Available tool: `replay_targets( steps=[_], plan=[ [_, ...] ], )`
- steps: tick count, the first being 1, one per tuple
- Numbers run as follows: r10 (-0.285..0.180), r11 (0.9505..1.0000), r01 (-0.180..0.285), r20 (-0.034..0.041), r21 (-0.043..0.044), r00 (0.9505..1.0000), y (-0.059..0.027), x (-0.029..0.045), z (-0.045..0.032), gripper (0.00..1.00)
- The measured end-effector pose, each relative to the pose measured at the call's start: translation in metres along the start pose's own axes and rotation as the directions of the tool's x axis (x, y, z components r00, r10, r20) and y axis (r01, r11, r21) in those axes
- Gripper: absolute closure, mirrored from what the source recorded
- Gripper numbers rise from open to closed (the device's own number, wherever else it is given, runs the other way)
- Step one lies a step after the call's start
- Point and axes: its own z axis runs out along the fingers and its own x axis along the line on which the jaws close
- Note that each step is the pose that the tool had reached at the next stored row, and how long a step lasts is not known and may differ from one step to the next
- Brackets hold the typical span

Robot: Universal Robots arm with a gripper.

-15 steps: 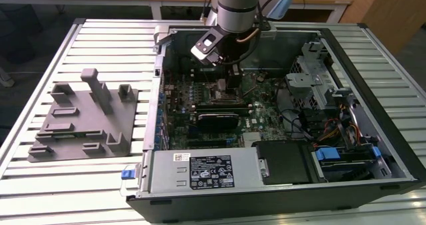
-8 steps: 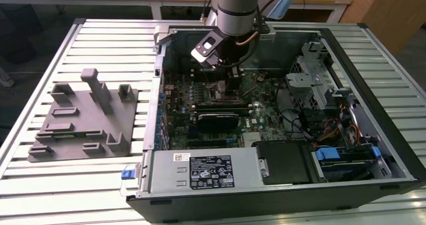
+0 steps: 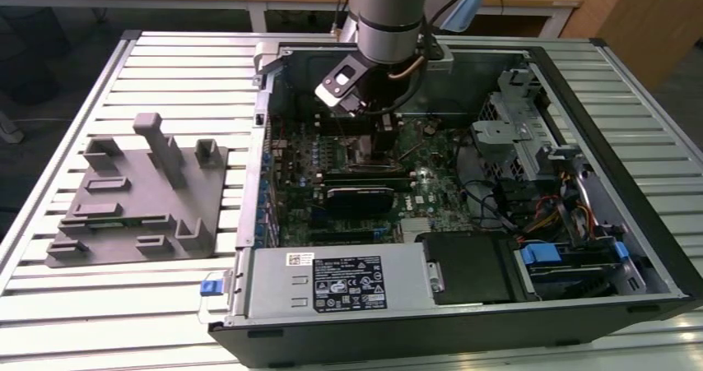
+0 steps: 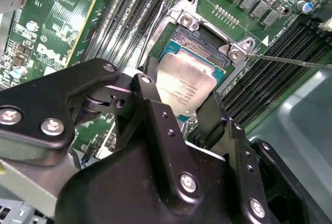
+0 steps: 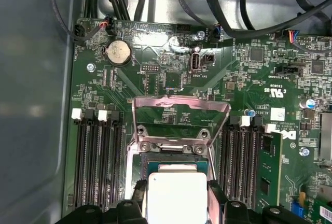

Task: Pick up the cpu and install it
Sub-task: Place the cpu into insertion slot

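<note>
The cpu (image 4: 188, 85), a flat square chip with a silvery top and pale green rim, lies level at the open socket (image 4: 207, 37) on the green motherboard (image 5: 155, 79). In both wrist views my gripper (image 4: 181, 93) has its black fingers (image 4: 150, 76) pressed against two opposite edges of the chip, shut on it. The first wrist view shows the cpu (image 5: 177, 195) between the fingers (image 5: 139, 195), below the raised metal load plate (image 5: 180, 111). In the exterior view my gripper (image 3: 379, 141) reaches down into the computer case (image 3: 615, 223).
The thin socket lever (image 4: 290, 60) sticks out sideways. Memory slots (image 5: 96, 156) flank the socket, and black cables (image 5: 228, 6) run along the case wall. A grey moulded tray (image 3: 137, 198) with upright posts stands on the slatted table (image 3: 121, 297) at the exterior view's left.
</note>
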Motion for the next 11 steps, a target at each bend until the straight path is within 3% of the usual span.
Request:
replay_targets(
  steps=[11],
  plan=[
    [0.031, 0.9995, -0.031, 0.0004, 0.001, 0.9995, -0.0012, 0.0045, 0.007, 0.46]
  ],
)
